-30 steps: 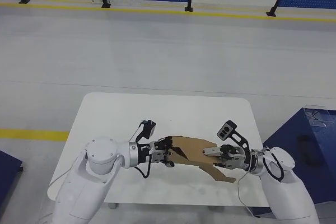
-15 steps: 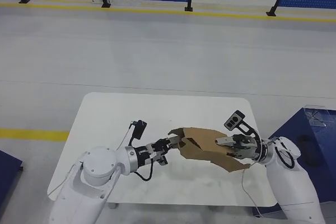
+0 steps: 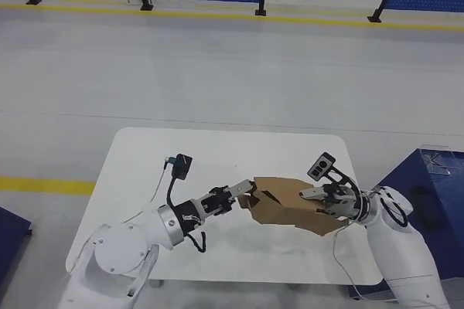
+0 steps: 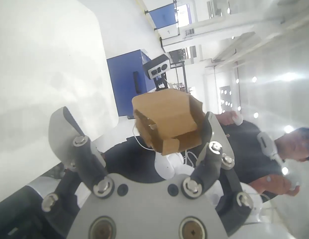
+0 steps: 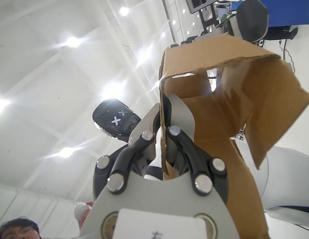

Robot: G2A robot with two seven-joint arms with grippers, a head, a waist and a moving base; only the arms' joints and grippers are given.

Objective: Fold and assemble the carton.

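Carton (image 3: 290,207), wall clamped in right end effector (image 5: 162,105) (wrist view), left end effector (image 4: 135,114) spread wide by it

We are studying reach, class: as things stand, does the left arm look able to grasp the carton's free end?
Probably yes: the left gripper is open, the end of the carton seems to sit between its fingers with nothing in the way, and the right gripper clamps the opposite wall.
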